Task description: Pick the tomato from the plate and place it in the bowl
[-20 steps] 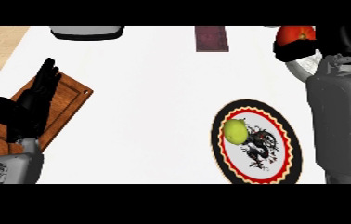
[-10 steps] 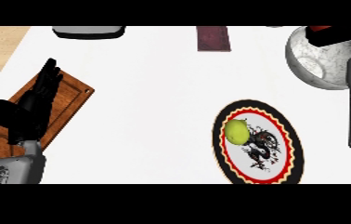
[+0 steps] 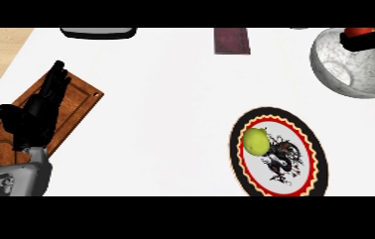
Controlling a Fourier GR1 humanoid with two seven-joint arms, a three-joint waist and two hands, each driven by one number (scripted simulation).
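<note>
Left hand (image 3: 38,115) at nine o'clock: fingers straight, upright, holding nothing, resting over a wooden board (image 3: 79,100). A dark tray-like item (image 3: 98,32) sits at eleven o'clock on the top edge; a maroon block (image 3: 231,40) at twelve.

Decorated plate (image 3: 311,149) at four o'clock carries one yellow-green round fruit (image 3: 255,141) near its left rim. No tomato is on the plate.

Bowl (image 3: 338,67), grey and marbled, at two o'clock, well apart from the plate. A red shape (image 3: 360,32) shows at the bowl's top edge with something black (image 3: 359,43) just under it; likely the tomato and the right hand, but too cropped to tell.

Judgement: this is the placing step. Done well, the release happens low over the bowl's centre, clear of the rim, and the arm then lifts straight out.
</note>
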